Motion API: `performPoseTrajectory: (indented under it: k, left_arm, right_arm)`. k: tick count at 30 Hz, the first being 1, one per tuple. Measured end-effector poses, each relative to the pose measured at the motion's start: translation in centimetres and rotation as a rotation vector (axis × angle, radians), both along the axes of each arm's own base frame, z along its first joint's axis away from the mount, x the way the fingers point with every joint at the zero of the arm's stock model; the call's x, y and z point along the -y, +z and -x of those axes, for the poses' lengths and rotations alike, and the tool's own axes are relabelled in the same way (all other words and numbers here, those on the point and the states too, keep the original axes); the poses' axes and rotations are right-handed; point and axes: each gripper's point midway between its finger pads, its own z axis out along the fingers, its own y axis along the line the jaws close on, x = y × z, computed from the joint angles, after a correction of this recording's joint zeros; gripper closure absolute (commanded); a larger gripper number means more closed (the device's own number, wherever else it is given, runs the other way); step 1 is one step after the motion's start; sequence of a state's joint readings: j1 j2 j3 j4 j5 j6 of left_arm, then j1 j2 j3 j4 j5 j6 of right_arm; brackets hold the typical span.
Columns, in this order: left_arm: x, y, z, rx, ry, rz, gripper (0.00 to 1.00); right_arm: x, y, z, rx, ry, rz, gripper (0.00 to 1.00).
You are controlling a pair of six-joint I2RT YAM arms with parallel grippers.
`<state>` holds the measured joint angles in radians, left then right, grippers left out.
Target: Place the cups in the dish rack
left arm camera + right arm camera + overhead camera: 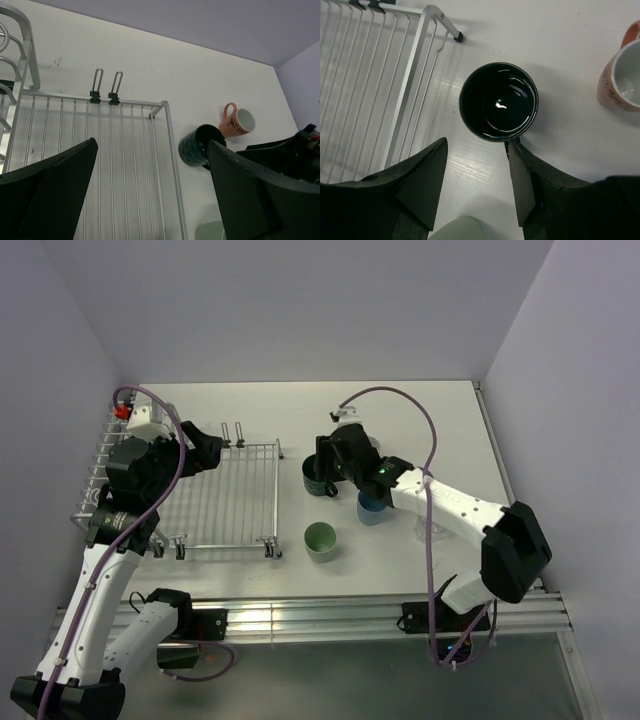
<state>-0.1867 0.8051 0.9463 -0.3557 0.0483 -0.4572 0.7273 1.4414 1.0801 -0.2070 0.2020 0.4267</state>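
Mug [498,101] upright, mouth up, beside dish rack [407,85]

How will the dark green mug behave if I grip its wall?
Likely rigid: the dark green mug looks like glazed ceramic. Its shiny highlights suggest a slick wall that may slip. It stands upright and squat, so a nudge should slide it rather than tip it.

Dish rack [225,495] on table [420,420] left, mug [312,483] just right of it, cup [320,541] before mug, another cup [371,508] right of mug
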Motion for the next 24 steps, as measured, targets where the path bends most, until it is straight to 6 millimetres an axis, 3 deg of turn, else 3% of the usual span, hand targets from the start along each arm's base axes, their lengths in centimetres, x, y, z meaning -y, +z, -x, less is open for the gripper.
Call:
performPoseTrajectory:
  k: [6,13,24]
  left_arm:
    - [0.1,-0.2,-0.1,-0.007,-0.002,-0.001,0.01]
    - [0.1,-0.4,-0.3,-0.015,-0.002,-0.003,0.01]
    - [0.3,-0.5,-0.3,-0.019,-0.01,-0.002,0.01]
  right_arm:
    - [-2.0,-3.0,-0.1,-0.032,0.047,0.082,0.43]
    - [-4.3,-4.9,-0.2,-0.048,0.094,0.132,0.45]
    - [-5.5,-7.8,-2.0,-0.065,0.083,0.214,0.52]
